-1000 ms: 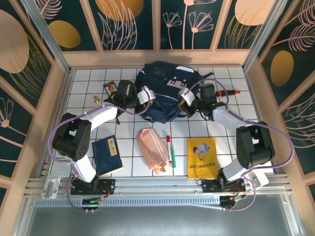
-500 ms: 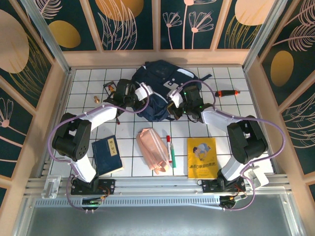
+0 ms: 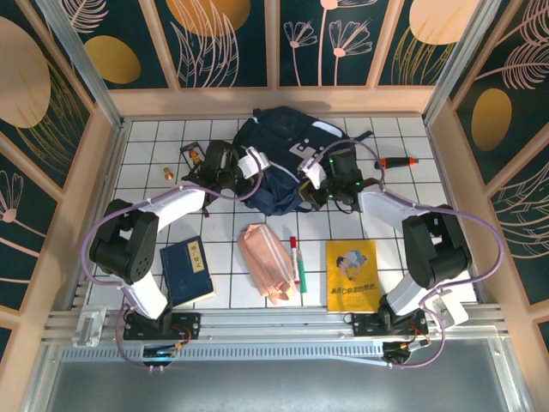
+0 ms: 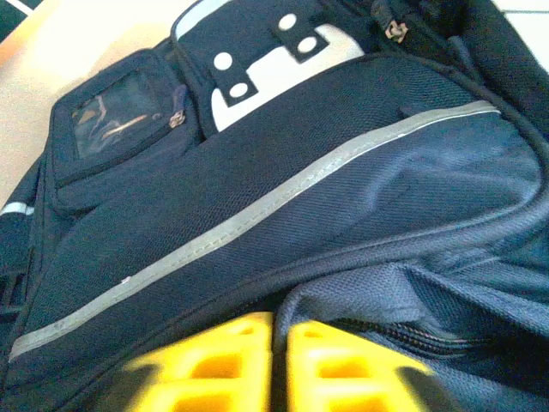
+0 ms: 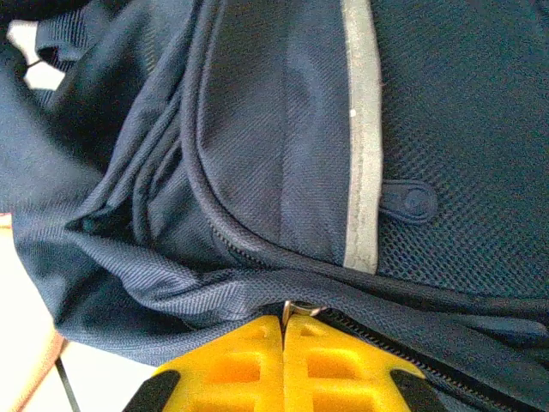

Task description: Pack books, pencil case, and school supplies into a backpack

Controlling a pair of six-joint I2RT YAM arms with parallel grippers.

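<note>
The navy backpack [image 3: 283,150] lies at the back centre of the table. My left gripper [image 3: 256,168] is at its left edge, its yellow fingers [image 4: 214,365] shut on a fold of backpack fabric [image 4: 343,292] beside a zip. My right gripper [image 3: 312,178] is at the backpack's near right edge, shut on a metal zipper pull [image 5: 298,308]. In front lie the navy book [image 3: 189,270], the pink pencil case [image 3: 268,262], the red-capped marker [image 3: 296,262] and the yellow book [image 3: 352,275].
A red-and-black handled tool [image 3: 396,161] lies right of the backpack. A small black card with orange pieces [image 3: 194,160] and a small brass item [image 3: 168,173] sit to the left. Wooden walls [image 3: 103,163] enclose the tiled table.
My right gripper swung left along the backpack's near edge, then came back a little to the right, and the fabric shifted with it. The left gripper has hardly moved.
</note>
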